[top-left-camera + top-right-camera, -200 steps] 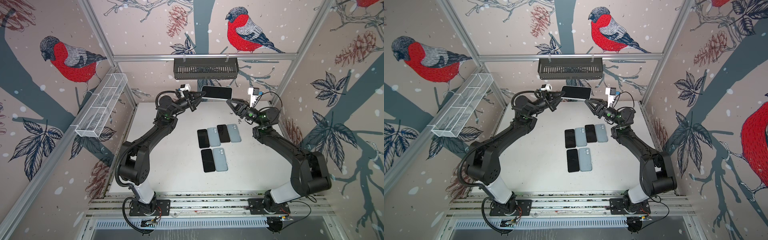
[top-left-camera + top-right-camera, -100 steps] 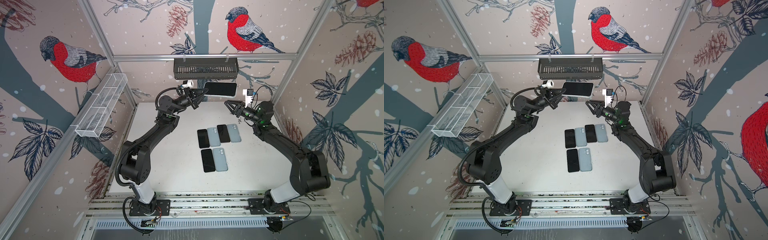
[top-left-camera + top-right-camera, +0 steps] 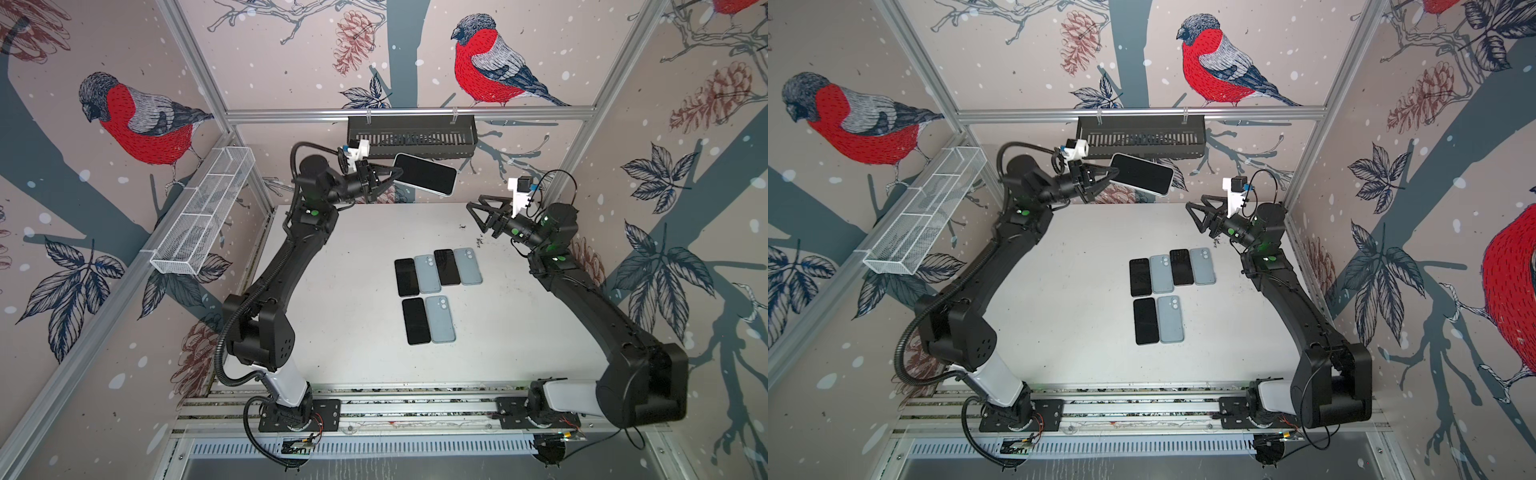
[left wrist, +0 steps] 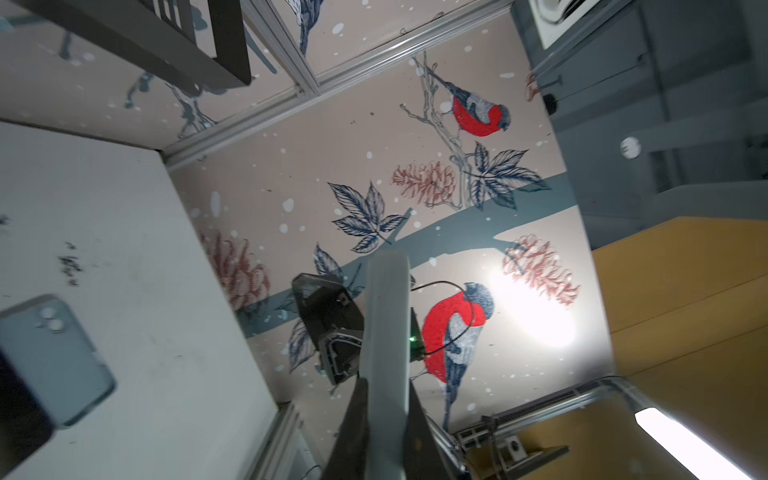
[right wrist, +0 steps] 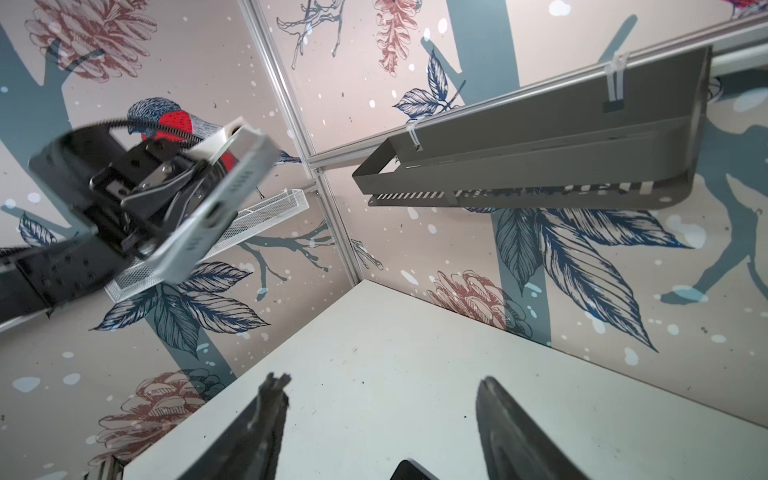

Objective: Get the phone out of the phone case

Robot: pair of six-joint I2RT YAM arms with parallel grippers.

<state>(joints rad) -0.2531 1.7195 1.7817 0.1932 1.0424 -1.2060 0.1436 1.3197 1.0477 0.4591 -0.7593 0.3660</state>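
Left gripper (image 3: 392, 174) is clamped tight on one end of the phone (image 3: 426, 173), holding it aloft at the back near the black basket (image 3: 411, 137), dark screen up, pale blue rim showing. Right gripper (image 3: 476, 218) hangs with jaws spread and empty, well apart from it. Down on the table (image 3: 353, 332), three dark phones (image 3: 417, 320) lie beside three blue-grey cases (image 3: 440, 319).

Both arms are raised to the far side, claws turned toward each other.
The left arm (image 3: 286, 257) is bent upward, its claw (image 3: 392, 172) clamped on one end of a phone (image 3: 426, 173). The right arm (image 3: 582, 299) is stretched to the far right, its claw (image 3: 476, 218) spread wide, empty, and pointed left.
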